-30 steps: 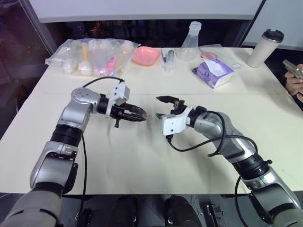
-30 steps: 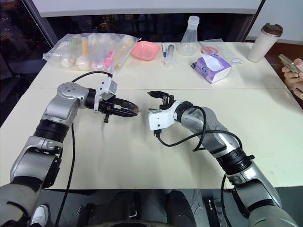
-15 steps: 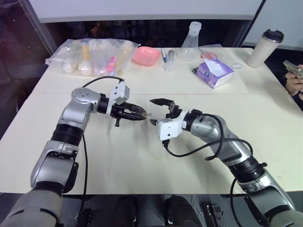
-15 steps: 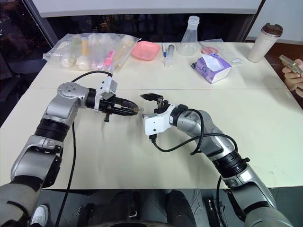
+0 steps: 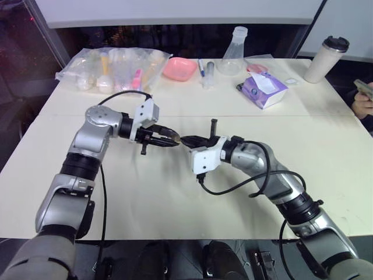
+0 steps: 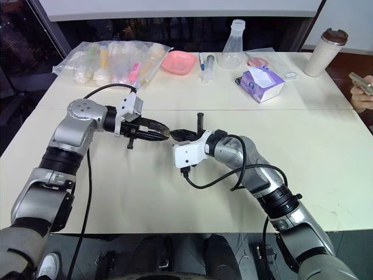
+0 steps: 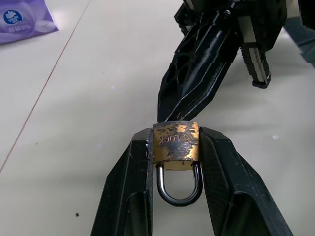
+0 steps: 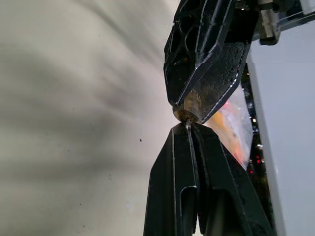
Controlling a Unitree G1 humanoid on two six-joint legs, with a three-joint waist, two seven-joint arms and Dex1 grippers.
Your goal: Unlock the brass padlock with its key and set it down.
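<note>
The brass padlock point(image 7: 175, 146) is clamped between the two black fingers of my left gripper point(image 5: 174, 142), brass body at the tips and silvery shackle point(image 7: 179, 192) pointing back toward the wrist. It hangs above the cream table point(image 5: 145, 192), near its middle. My right gripper point(image 5: 186, 140) meets it tip to tip, shut, with its point against the lock's keyhole end. A thin silvery blade, the key point(image 8: 187, 128), shows pinched between the right fingertips where they touch the lock point(image 8: 189, 109).
Along the table's far edge lie a clear bag of items point(image 5: 113, 70), a pink bowl point(image 5: 179, 68), a glass flask point(image 5: 233, 52), a purple tissue pack point(image 5: 263, 88) and a lidded cup point(image 5: 326, 58). A person's hand point(image 5: 364, 99) is at the right edge.
My right gripper has moved left to the padlock and gone from wide open to shut at its keyhole end. The left gripper has held still with the lock.
</note>
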